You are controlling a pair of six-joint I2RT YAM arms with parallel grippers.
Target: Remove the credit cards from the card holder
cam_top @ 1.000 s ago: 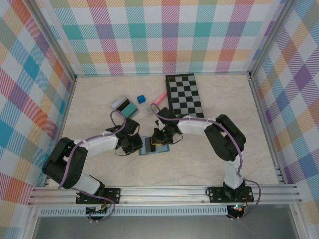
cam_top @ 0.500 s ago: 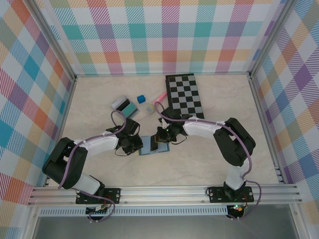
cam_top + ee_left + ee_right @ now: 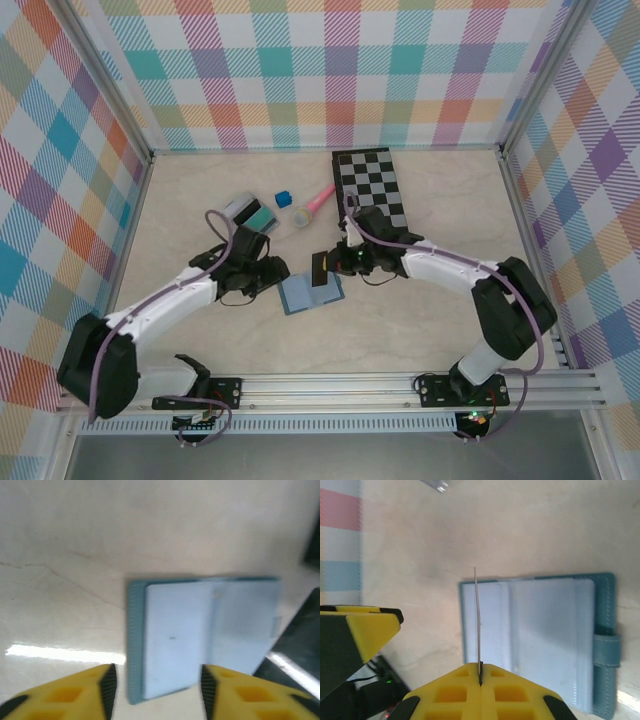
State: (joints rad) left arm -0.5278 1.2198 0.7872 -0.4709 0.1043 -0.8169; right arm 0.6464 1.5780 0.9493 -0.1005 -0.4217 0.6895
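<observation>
Right end effector (image 3: 480, 669) pinches one card (image 3: 478, 615) above open holder (image 3: 550, 640). Left end effector (image 3: 156, 682) open over holder. I judge near finish: pockets look bare, card not yet set down.

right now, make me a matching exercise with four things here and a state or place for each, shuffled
1. card holder
2. right gripper
3. left gripper
4. chessboard

A. open
B. lying open flat on the table
C. shut on a credit card held on edge
D. at the far side, beyond both arms

Pairs: 1-B, 2-C, 3-A, 4-D
</observation>
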